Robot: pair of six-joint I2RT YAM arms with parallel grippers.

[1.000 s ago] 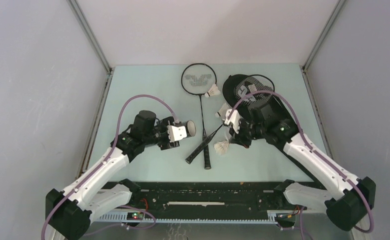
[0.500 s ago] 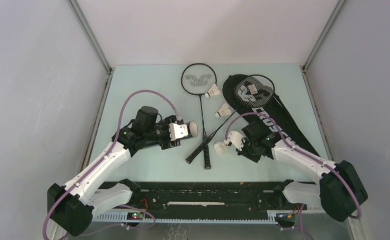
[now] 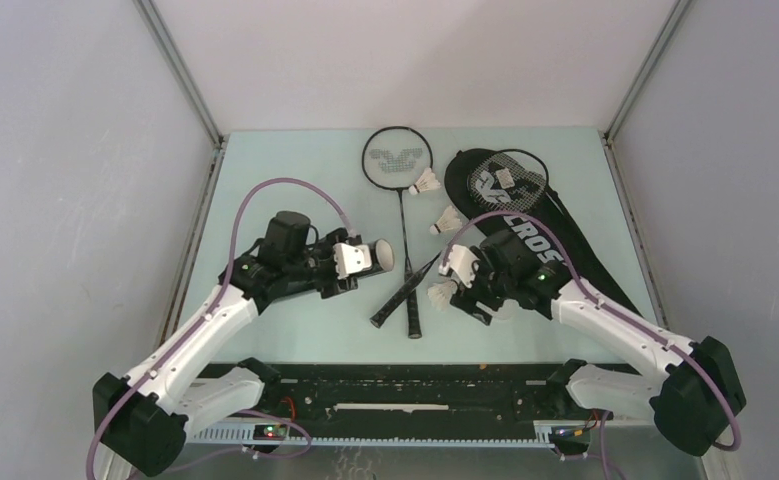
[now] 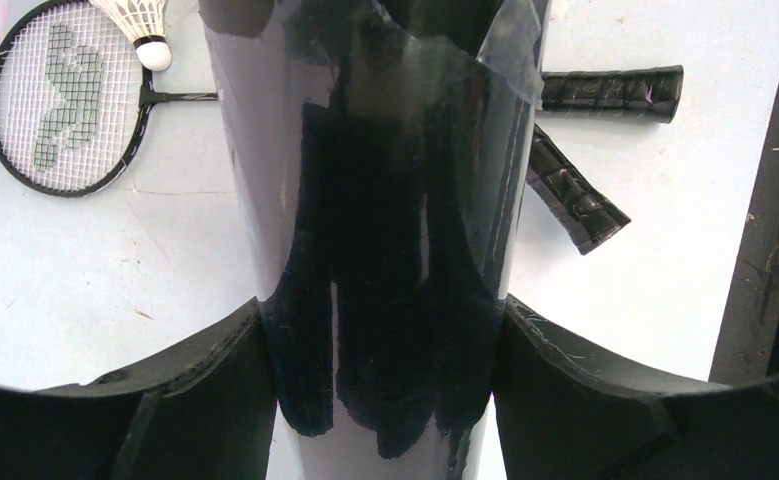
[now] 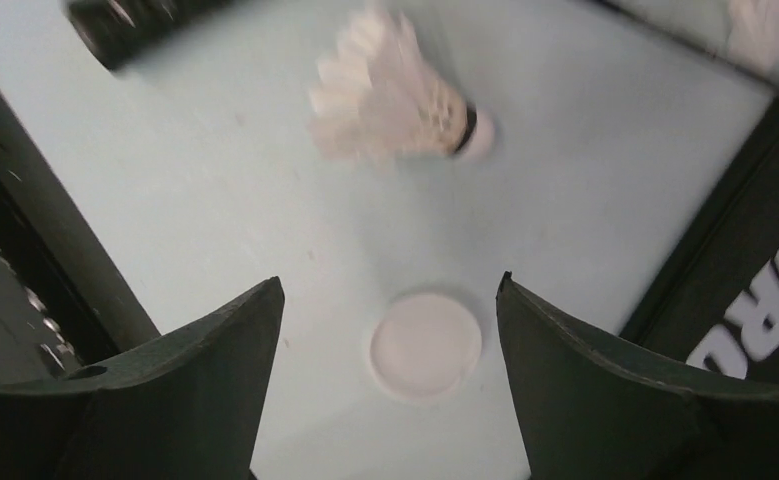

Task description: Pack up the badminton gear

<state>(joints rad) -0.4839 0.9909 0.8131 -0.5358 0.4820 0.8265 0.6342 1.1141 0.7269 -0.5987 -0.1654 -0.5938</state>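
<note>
Between plain grey walls [image 3: 65, 150], a pale green, faintly scuffed table [image 3: 295, 180]

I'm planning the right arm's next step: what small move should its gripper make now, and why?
Probably ease the right gripper forward over the shuttlecock and lower onto it. Its jaws stand open and empty above a white disc, the shuttlecock lies just ahead, and the left gripper holds the tube.
</note>
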